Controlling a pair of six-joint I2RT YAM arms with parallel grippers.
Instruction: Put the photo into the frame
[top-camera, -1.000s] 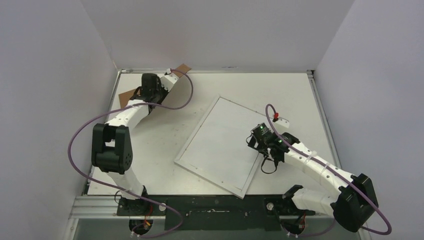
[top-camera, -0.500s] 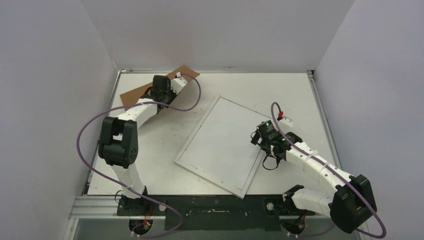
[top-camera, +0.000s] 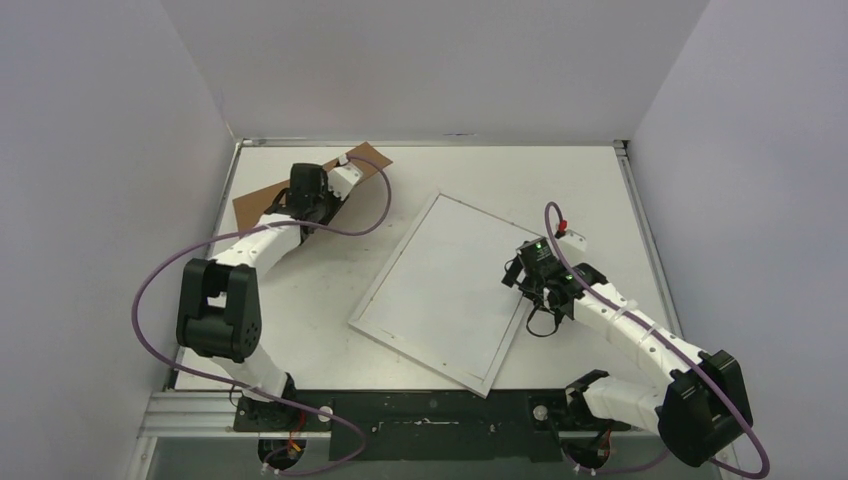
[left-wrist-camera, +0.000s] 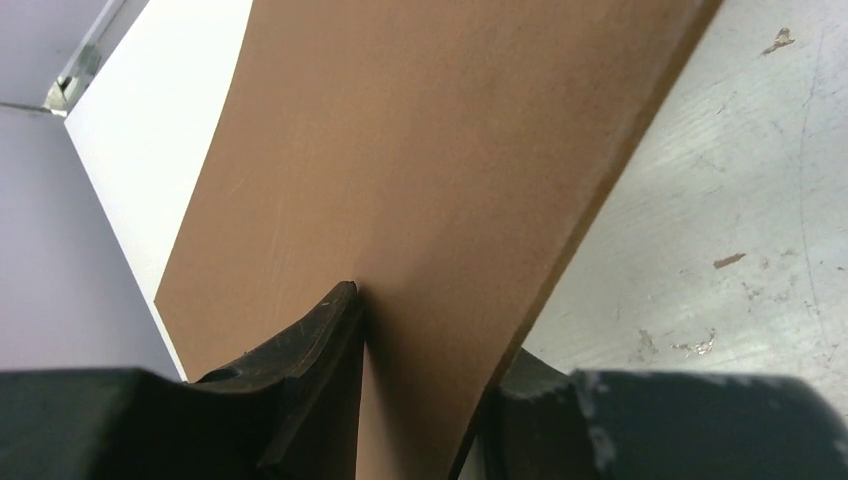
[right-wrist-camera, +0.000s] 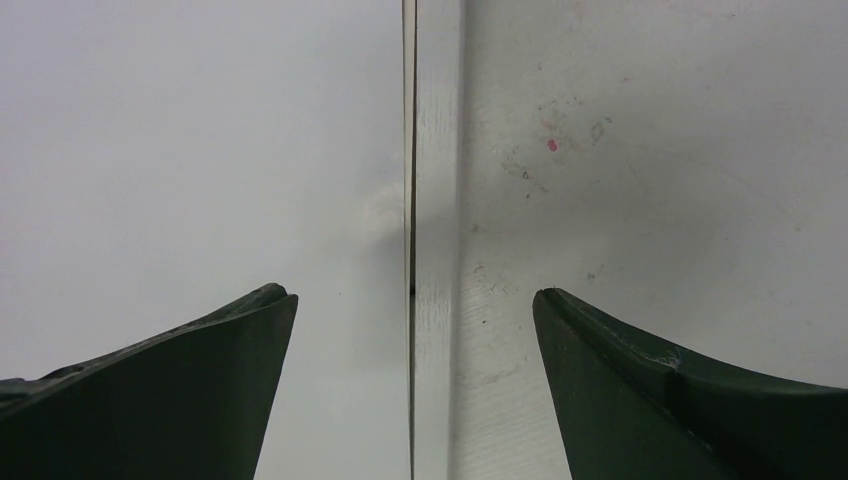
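Observation:
The white frame (top-camera: 445, 290) lies flat and askew in the middle of the table. The photo is out of view. My right gripper (top-camera: 535, 278) hangs open just above the frame's right edge; in the right wrist view that frame rail (right-wrist-camera: 436, 250) runs straight up between the wide-apart fingers of the right gripper (right-wrist-camera: 412, 293). My left gripper (top-camera: 292, 198) is at the far left corner over the brown backing board (top-camera: 255, 203). In the left wrist view the backing board (left-wrist-camera: 420, 150) passes slanted between the parted fingers of the left gripper (left-wrist-camera: 432, 325); one fingertip (left-wrist-camera: 335, 305) touches its face.
Grey walls enclose the table (top-camera: 320, 290) on three sides, and the backing board sits close to the left wall. A metal rail (top-camera: 430, 143) runs along the table's far edge. Purple cables loop off both arms.
The left arm swung the backing board right, then back left and lower toward the corner, and its jaws widened. The right gripper shifted slightly over the frame's edge.

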